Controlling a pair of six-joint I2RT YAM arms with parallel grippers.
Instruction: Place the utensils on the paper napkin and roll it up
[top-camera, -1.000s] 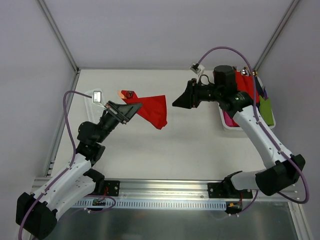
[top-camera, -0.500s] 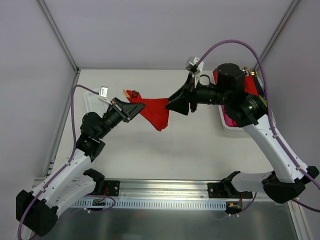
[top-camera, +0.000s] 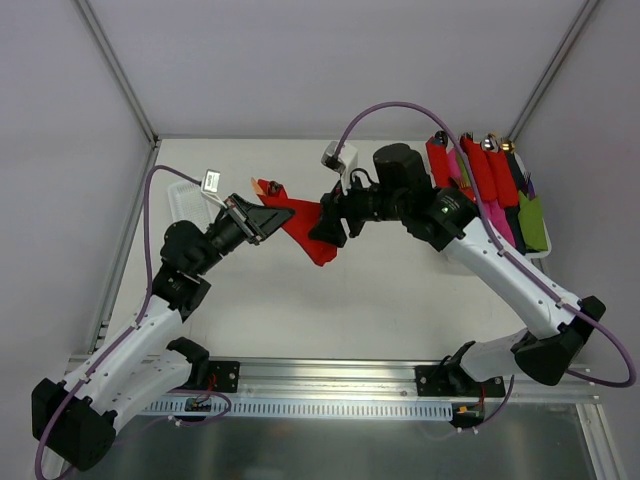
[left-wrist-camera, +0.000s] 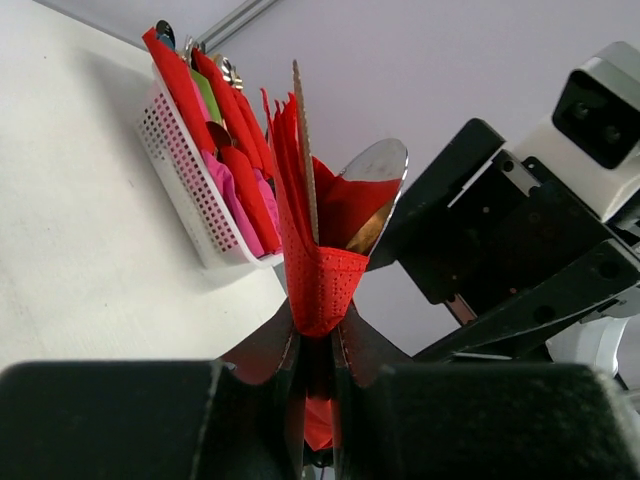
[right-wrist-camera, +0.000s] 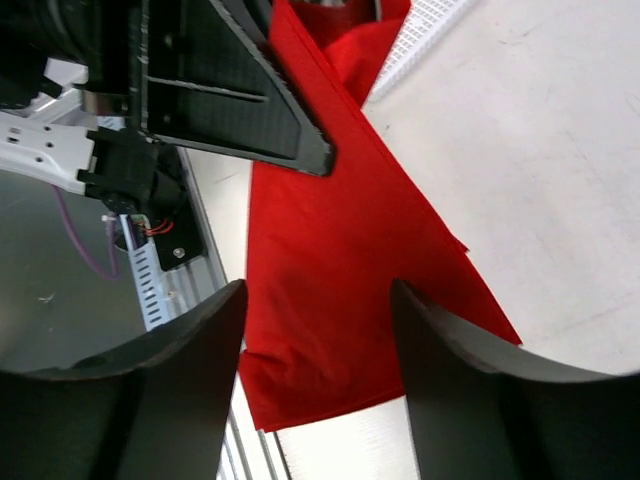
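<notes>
Napkin (left-wrist-camera: 320, 275) pinched in left gripper (left-wrist-camera: 315, 345); wrist view shows spoon head (left-wrist-camera: 378, 165)

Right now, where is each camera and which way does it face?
Top external: high at the near edge, looking down on the table; left arm and right arm show.
Left wrist: on the left arm, looking along the left gripper, shut on the paper napkin, toward the basket.
Right wrist: on the right arm, looking past the open right gripper at the paper napkin.
Shared: both wrist views show the paper napkin.

left gripper (top-camera: 281, 212), right gripper (right-wrist-camera: 318, 300): 2 | paper napkin (right-wrist-camera: 340, 250): 1 | spoon (left-wrist-camera: 375, 165): 1 | basket (left-wrist-camera: 190, 170): 1 | rolled bundles (top-camera: 478, 170): several
</notes>
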